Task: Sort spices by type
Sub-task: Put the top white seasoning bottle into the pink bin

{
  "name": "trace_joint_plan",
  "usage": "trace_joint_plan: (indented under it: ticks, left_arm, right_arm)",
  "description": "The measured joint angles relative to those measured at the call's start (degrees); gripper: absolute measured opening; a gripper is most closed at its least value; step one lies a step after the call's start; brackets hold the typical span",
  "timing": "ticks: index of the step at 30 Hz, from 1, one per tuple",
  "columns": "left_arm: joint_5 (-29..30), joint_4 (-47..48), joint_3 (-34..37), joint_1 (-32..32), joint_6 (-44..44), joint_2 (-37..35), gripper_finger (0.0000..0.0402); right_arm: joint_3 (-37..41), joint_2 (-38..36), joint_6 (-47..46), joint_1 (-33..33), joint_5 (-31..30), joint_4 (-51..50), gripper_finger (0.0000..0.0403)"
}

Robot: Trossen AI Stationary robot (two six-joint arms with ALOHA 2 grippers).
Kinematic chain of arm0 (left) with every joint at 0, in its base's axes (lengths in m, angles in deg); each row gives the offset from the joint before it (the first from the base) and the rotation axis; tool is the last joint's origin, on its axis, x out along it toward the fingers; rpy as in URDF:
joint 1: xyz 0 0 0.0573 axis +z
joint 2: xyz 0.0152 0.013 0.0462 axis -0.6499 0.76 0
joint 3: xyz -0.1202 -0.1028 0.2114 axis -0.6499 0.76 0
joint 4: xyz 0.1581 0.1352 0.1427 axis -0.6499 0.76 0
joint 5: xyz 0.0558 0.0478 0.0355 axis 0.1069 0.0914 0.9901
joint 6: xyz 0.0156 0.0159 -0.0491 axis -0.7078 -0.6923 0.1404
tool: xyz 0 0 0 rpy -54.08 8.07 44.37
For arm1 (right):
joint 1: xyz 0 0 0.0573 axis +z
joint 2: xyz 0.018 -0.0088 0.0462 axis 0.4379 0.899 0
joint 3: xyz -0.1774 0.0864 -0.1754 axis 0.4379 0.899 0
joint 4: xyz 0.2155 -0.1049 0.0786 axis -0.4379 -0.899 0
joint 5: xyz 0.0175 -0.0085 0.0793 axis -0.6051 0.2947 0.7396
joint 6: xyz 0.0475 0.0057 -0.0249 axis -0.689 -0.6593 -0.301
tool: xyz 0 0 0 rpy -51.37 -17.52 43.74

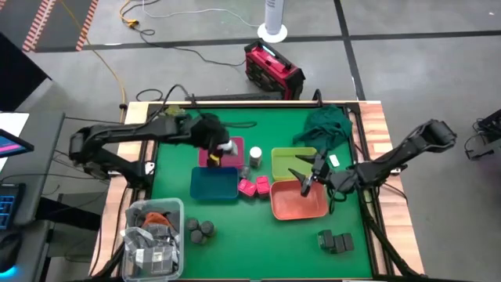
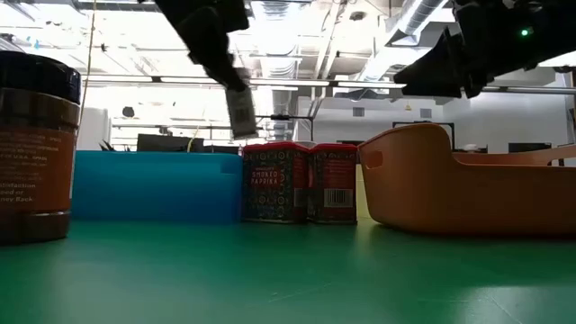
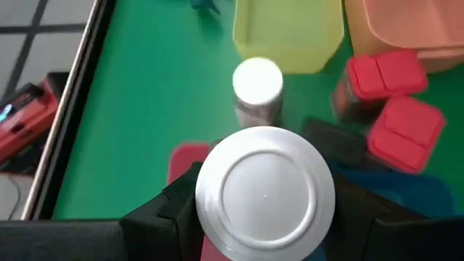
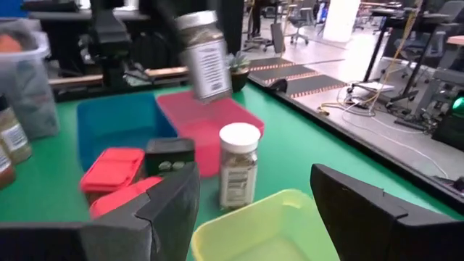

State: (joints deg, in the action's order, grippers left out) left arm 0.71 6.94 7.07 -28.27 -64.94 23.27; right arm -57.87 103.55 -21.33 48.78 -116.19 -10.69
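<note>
White-capped jar (image 4: 204, 56) hangs clamped in the left end effector (image 1: 221, 146) above the pink tray (image 4: 217, 119) (right end effector (image 1: 308, 179) open)

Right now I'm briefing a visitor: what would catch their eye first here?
The left gripper holds a white-capped jar in the air above the pink tray. A second white-capped jar stands beside that tray, near two bright pink boxes. The right gripper hovers open over the yellow-green tray.
</note>
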Motion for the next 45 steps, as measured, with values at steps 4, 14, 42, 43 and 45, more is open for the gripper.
trace_joint_plan:
  ticks: [4, 14, 42, 43, 45]
  left_arm:
    - [5.55, 4.86, 2.36, -2.74, 4.51, -3.35, 0.019]
    - [10.38, 9.97, 5.39, -0.47, 13.52, -4.02, 0.019]
    - [1.45, 3.23, 12.48, 8.36, 7.11, 3.78, 0.0222]
    - [1.5, 3.32, 12.48, 8.36, 7.21, 3.67, 0.0223]
    - [1.73, 3.32, 12.48, 8.33, 7.26, 3.42, 0.0227]
  right_arm:
    - [0.0, -1.58, 0.0, -0.43, 0.09, 0.13, 0.0289]
    - [0.0, 1.5, -3.78, 0.38, 1.9, 3.78, 0.0289]
    - [-0.02, 4.78, -3.93, 2.94, 2.84, 6.33, 0.0289]
    - [-0.02, 4.78, -3.93, 2.84, 2.84, 6.31, 0.0289]
    - [-0.02, 4.78, -3.93, 2.53, 2.83, 6.3, 0.0289]
